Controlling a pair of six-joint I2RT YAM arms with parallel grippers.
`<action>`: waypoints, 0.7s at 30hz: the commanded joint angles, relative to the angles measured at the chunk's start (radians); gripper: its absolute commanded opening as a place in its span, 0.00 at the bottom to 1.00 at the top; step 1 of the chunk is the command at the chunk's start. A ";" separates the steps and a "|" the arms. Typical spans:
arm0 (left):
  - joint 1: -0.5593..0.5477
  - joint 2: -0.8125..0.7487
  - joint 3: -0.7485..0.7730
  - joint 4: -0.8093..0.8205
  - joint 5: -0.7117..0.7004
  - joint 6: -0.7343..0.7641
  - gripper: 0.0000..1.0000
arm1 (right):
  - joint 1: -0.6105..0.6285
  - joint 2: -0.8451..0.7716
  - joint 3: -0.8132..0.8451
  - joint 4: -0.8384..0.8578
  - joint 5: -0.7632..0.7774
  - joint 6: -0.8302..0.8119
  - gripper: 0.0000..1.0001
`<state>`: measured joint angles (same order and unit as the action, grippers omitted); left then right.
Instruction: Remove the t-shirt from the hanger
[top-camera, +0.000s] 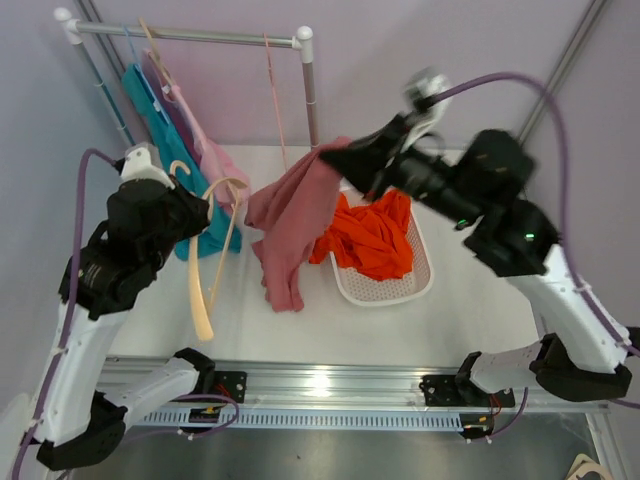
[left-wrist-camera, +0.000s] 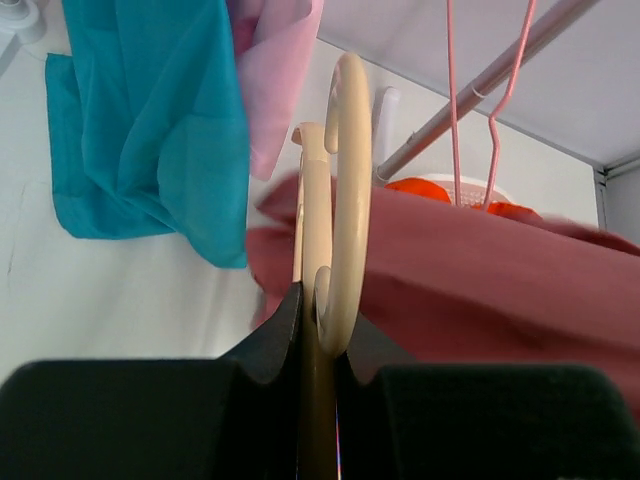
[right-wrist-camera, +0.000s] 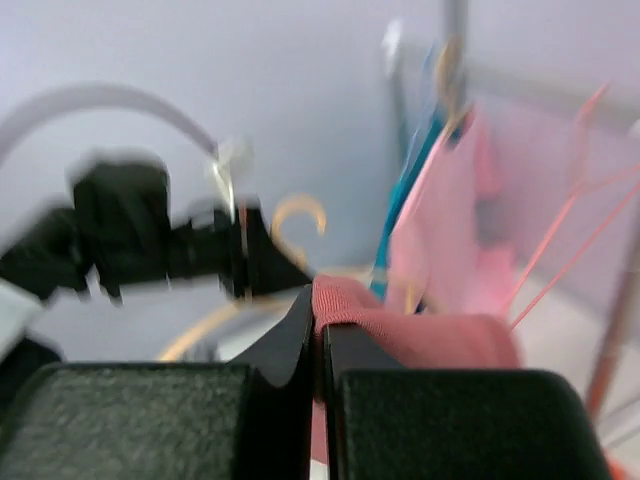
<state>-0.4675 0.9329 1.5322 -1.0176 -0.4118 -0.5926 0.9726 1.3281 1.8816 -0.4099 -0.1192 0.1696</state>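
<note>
Rose-red cloth is pinched between the clenched fingers of the right tool (right-wrist-camera: 320, 308), which holds a gathered fold of the t-shirt (top-camera: 290, 220) aloft, up and to the right of the cream hanger (top-camera: 212, 262). The left tool (left-wrist-camera: 318, 318) is clamped on the hanger's hook, with the hanger's body slanting down from it toward the bench (top-camera: 240, 330).

Outward from the right tool, the t-shirt drapes back toward the hanger and hangs in a bunch just to its right, the lower hem trailing above the bench. In the top view the hanger's long arm looks bare. Whether the far shoulder of the hanger is caught inside the cloth where the two meet, I cannot tell.

Further right of the hanger sits a white basket (top-camera: 405, 288) with an orange cloth (top-camera: 375, 235) in it. Behind the hanger, a teal garment (left-wrist-camera: 150, 120) hangs on the rack (top-camera: 190, 35).

By my reading, the step in hand is the pull-apart: one tool anchors the hanger while the other draws the shirt off. The next move likely calls for widening the gap to the right of the hanger until no cloth touches it, watching for a snag at the neckline.
</note>
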 joint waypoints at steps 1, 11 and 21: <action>0.035 0.040 0.017 0.149 0.039 0.011 0.01 | -0.113 0.000 0.175 -0.004 -0.002 0.022 0.00; 0.087 0.205 0.190 0.226 0.017 0.076 0.01 | -0.469 0.296 0.634 0.190 -0.046 0.160 0.00; 0.185 0.323 0.200 0.476 0.140 0.221 0.01 | -0.571 0.358 0.617 0.235 -0.132 0.217 0.00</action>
<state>-0.2913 1.2396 1.6878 -0.6830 -0.3248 -0.4507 0.4126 1.7210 2.4733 -0.2710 -0.2188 0.3595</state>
